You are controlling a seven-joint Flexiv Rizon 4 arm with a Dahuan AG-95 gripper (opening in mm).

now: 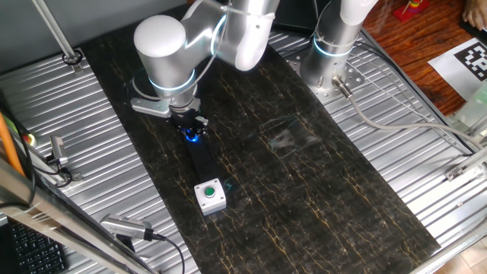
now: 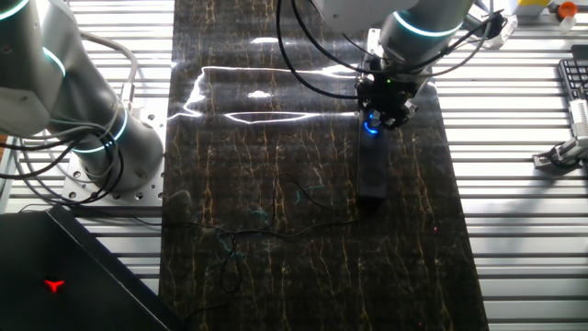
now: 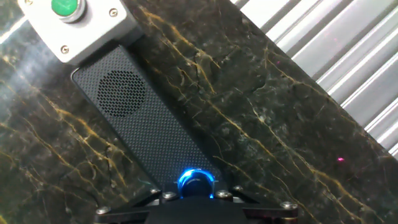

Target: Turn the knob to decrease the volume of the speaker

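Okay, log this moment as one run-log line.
stage: at knob | gripper: over the knob, grip unclear | speaker: flat on table

No words, brands or numbers can be read anywhere. A black-and-white square marker [image 1: 473, 58] lies on a wooden table at the far right; it is cut off at the edge, perhaps a tracking tag.

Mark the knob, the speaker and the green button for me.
knob [image 3: 196, 182], hand view, its blue-lit top.
speaker [image 3: 134, 115], hand view, its mesh face.
green button [image 3: 64, 6], hand view, its dome.
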